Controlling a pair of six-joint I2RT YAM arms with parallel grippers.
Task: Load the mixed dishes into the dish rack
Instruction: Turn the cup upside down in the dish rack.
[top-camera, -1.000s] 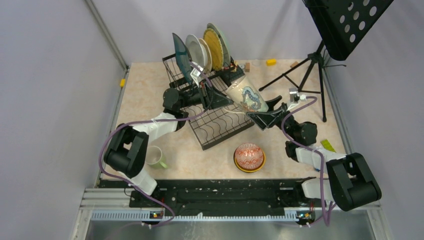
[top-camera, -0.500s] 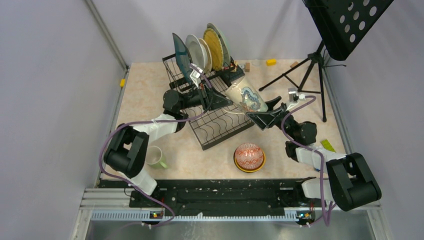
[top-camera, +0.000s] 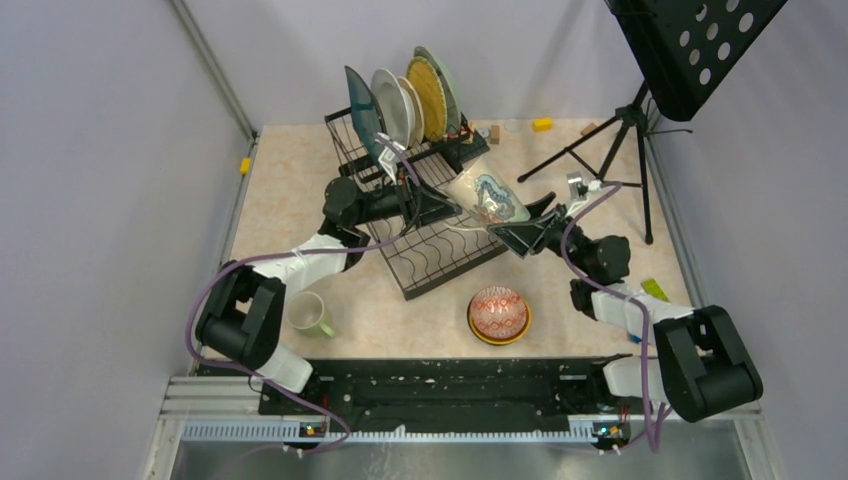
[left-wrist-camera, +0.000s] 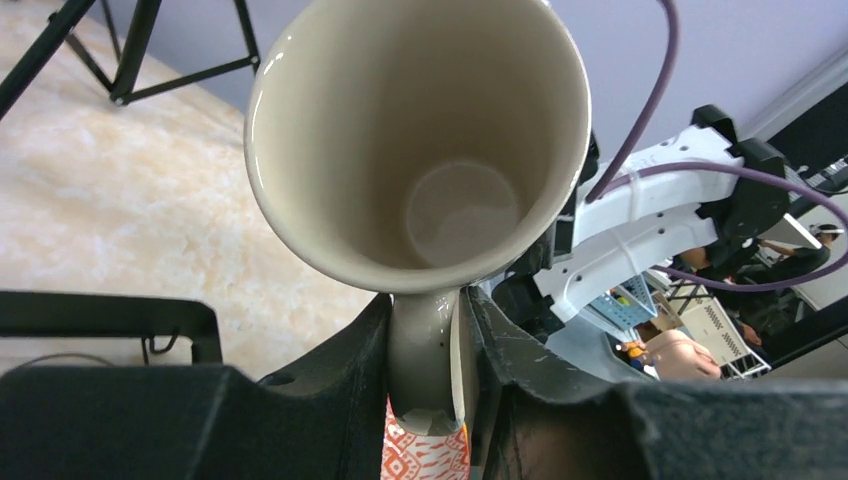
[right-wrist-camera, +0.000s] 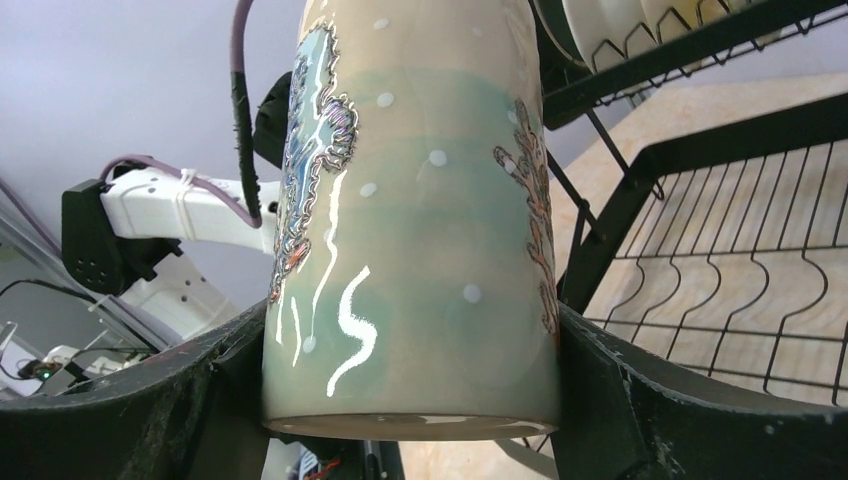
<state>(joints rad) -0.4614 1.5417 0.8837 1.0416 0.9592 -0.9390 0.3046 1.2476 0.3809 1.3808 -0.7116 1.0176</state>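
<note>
A cream mug (top-camera: 490, 198) with a blue-green pattern is held tilted in the air over the right edge of the black dish rack (top-camera: 440, 255). My left gripper (top-camera: 447, 204) is shut on the mug's handle (left-wrist-camera: 425, 340), and the left wrist view looks into the mug's open mouth (left-wrist-camera: 420, 130). My right gripper (top-camera: 508, 226) is shut on the mug's body (right-wrist-camera: 420, 230) near its base, jaws on both sides. Several plates (top-camera: 405, 95) stand in the rack's upper section. A light-green mug (top-camera: 312, 314) and the stacked red-patterned and yellow bowls (top-camera: 498, 313) sit on the table.
A black music stand (top-camera: 690, 45) on a tripod (top-camera: 600, 155) stands at the back right. Small toy blocks (top-camera: 541, 124) lie by the back wall. The rack's wavy lower tray (right-wrist-camera: 740, 290) shows beside the mug in the right wrist view.
Both arms have barely moved the mug. The left arm has not stretched out further. The dishes on the table have not moved.
</note>
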